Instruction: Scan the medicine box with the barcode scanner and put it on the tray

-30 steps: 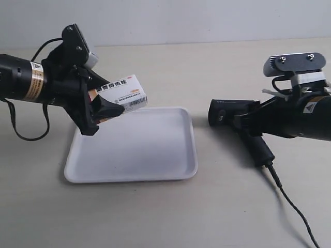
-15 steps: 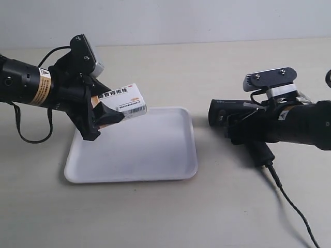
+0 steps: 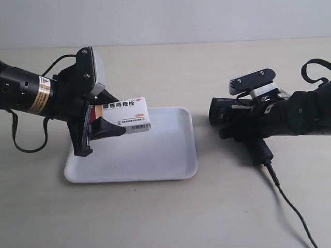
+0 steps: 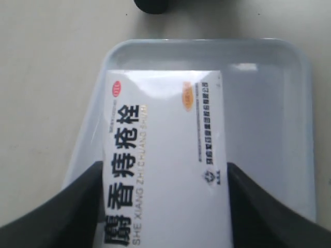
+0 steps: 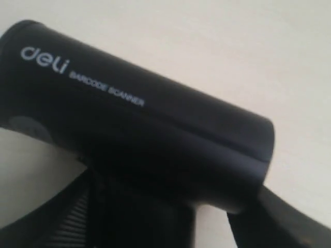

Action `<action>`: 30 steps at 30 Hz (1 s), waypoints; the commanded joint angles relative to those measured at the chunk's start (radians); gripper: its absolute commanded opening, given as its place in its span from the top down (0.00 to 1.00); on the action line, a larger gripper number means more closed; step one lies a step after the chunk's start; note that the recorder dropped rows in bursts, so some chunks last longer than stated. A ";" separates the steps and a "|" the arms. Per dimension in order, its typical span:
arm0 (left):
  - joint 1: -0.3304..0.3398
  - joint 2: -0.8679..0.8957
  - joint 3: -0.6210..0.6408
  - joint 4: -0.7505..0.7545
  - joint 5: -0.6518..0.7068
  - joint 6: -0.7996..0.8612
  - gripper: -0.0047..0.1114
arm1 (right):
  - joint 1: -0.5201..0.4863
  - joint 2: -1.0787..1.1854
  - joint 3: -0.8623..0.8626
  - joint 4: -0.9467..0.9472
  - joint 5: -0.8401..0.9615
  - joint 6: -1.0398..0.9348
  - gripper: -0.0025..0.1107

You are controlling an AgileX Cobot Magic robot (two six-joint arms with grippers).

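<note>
The white medicine box [image 3: 126, 114] [image 4: 165, 155] hangs level above the tray's left part, its barcode side facing the exterior camera. My left gripper [image 3: 116, 116] [image 4: 165, 173], on the arm at the exterior view's left, is shut on it, with a black finger pressed to each long side. The white tray [image 3: 155, 155] [image 4: 269, 129] lies flat beneath. The black barcode scanner [image 3: 220, 113] [image 5: 145, 129] lies on the table right of the tray. My right gripper [image 3: 240, 129] [image 5: 173, 206] straddles its handle just below the head, open, with a strip of table showing between handle and one finger.
The scanner's black cable [image 3: 289, 201] trails along the table toward the front right. A black cable loop [image 3: 20, 137] hangs from the arm at the exterior view's left. A dark rounded shape [image 4: 151, 5] shows beyond the tray's far rim.
The left gripper has turned the box from tilted to level and carried it slightly right over the tray. The right arm has slid left onto the scanner, which has stayed in place.
</note>
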 commanded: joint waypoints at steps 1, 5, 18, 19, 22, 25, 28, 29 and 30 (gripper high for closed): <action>-0.005 0.000 0.011 -0.005 -0.018 0.054 0.96 | -0.022 -0.014 -0.008 0.008 0.023 -0.028 0.73; -0.005 0.000 0.011 -0.005 -0.024 0.054 0.96 | -0.019 -0.083 -0.008 0.008 0.104 -0.045 0.93; 0.053 0.000 0.011 -0.005 -0.155 0.086 0.96 | -0.019 -0.310 0.022 -0.103 0.334 -0.174 0.98; 0.066 0.000 0.011 -0.005 -0.184 0.095 0.96 | -0.019 -0.310 0.022 -0.103 0.323 -0.174 0.98; 0.094 0.000 0.011 -0.005 -0.221 0.097 0.96 | -0.019 -0.310 0.022 -0.107 0.292 -0.176 0.98; 0.103 0.000 0.022 -0.005 -0.209 0.107 0.96 | -0.019 -0.310 0.022 -0.152 0.273 -0.176 0.98; 0.104 0.024 0.021 -0.005 -0.205 0.111 0.96 | -0.019 -0.310 0.022 -0.152 0.240 -0.176 0.98; 0.104 0.033 0.019 -0.005 -0.205 0.111 0.96 | -0.019 -0.310 0.022 -0.152 0.240 -0.176 0.98; 0.099 0.047 0.019 -0.021 -0.208 0.105 0.96 | -0.019 -0.310 0.022 -0.138 0.239 -0.157 0.98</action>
